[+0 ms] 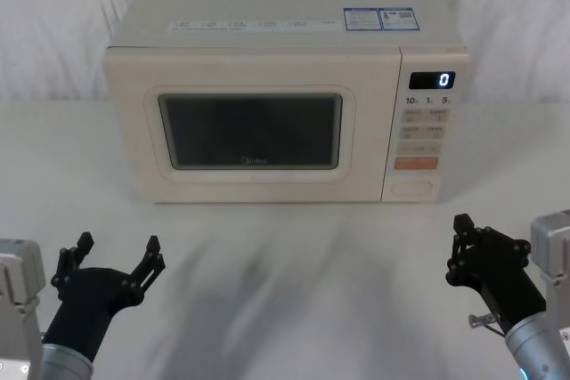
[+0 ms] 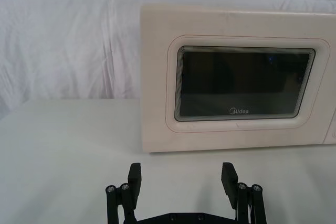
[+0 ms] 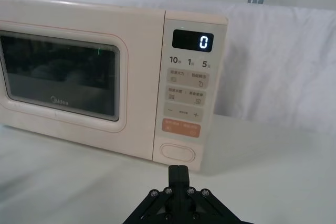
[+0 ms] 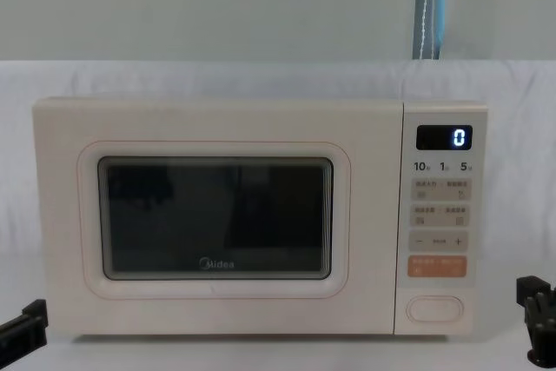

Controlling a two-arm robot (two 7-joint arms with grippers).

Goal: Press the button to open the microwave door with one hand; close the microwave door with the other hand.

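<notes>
Right gripper [image 1: 460, 251] jaws pinched together, holding nothing, over the tabletop [image 1: 294, 291] just in front of the microwave's panel side. The button [image 3: 178, 151] sits at the panel's bottom corner, straight ahead of us, long axis horizontal. Microwave door [image 1: 254, 122] is shut. Left gripper [image 1: 118, 253] jaws spread, before the door's far side; we'd say right presses.

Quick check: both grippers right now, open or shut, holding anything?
Left gripper: open, holding nothing, low before the microwave door.
Right gripper: shut, holding nothing, short of the button.
</notes>
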